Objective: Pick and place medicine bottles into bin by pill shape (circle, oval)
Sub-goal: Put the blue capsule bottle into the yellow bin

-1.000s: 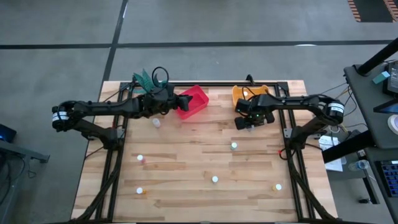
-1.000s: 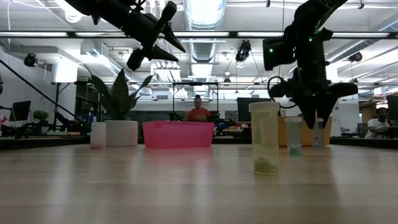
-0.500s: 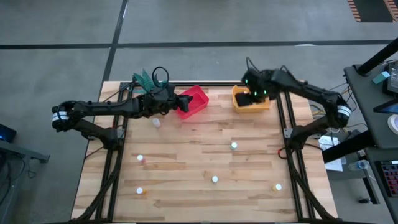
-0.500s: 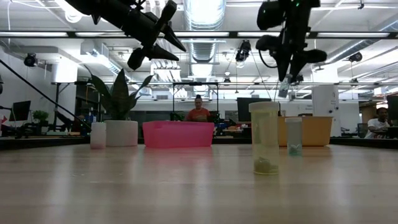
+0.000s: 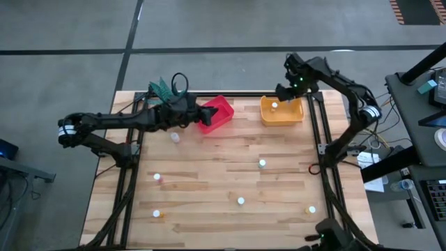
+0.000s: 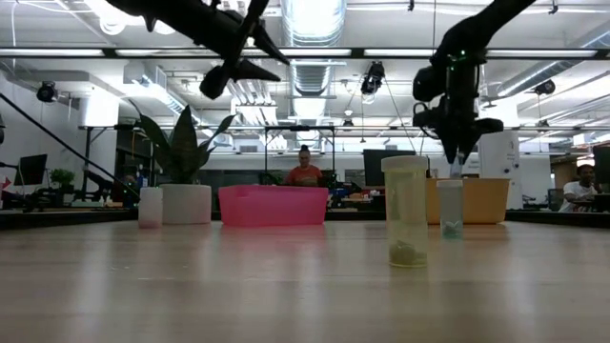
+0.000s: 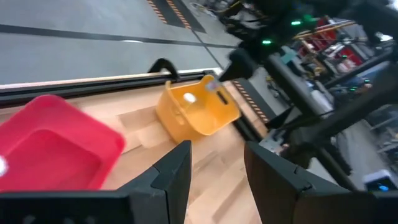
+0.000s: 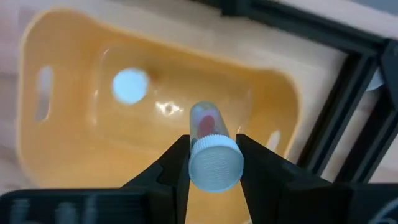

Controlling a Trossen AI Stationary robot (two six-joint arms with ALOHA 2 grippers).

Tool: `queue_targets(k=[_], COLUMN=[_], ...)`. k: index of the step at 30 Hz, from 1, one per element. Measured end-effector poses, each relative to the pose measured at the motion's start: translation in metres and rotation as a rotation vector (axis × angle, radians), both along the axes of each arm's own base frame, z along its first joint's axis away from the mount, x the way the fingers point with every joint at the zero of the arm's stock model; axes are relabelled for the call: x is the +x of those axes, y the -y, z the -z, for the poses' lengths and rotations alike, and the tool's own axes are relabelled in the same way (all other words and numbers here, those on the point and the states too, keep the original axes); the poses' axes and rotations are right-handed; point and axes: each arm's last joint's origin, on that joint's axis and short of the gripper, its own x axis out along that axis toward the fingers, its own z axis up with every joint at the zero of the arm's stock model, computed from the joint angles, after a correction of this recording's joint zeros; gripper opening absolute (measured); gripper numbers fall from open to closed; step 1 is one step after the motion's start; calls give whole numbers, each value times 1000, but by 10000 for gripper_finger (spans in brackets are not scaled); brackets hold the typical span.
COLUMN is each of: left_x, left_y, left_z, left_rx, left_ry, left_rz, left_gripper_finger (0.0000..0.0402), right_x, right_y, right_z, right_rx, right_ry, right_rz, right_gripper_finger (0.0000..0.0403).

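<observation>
My right gripper (image 5: 282, 94) hangs above the far side of the orange bin (image 5: 293, 115), shut on a small medicine bottle (image 8: 213, 152) with a white cap and red pills in its body. One white-capped bottle (image 5: 274, 106) lies inside the orange bin. My left gripper (image 5: 197, 113) is open and empty, in the air by the red bin (image 5: 217, 113). Several more small white-capped bottles stand on the table, such as one (image 5: 175, 137) near the red bin, one (image 5: 262, 163) in the middle and one (image 5: 240, 201) nearer the front. My right gripper pinches the bottle between its two fingers (image 8: 174, 168), at the cap end (image 8: 214, 167). The cap faces back toward the wrist and the body (image 8: 204, 121) points away, down toward the orange bin. The bottle is lifted clear above the bin's inside.
A potted plant (image 5: 162, 88) in a white pot (image 6: 186, 203) stands at the table's far left by the red bin. Black frame rails (image 5: 317, 132) run along the table's sides. More bottles stand at the front left (image 5: 157, 213) and front right (image 5: 311, 208).
My right gripper has risen from table height in front of the orange bin and gone toward the table's far edge, carrying the bottle lifted clear, and now hangs over the bin. My left arm has kept still.
</observation>
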Motion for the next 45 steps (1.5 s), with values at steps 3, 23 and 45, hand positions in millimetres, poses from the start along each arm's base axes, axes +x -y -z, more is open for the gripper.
queue_targets(k=[3, 23, 45], left_x=[1, 1, 1], left_y=[0, 0, -1], left_z=[-10, -22, -22], left_rx=[5, 21, 22], left_ry=[29, 59, 58], left_rz=[12, 13, 9], left_gripper_finger=[132, 132, 132], right_x=[0, 1, 1], right_y=[7, -5, -3], right_z=[7, 53, 67], right_rx=[-2, 13, 9], right_ry=[0, -21, -80], right_rz=[9, 30, 51], right_gripper_finger=[104, 105, 137])
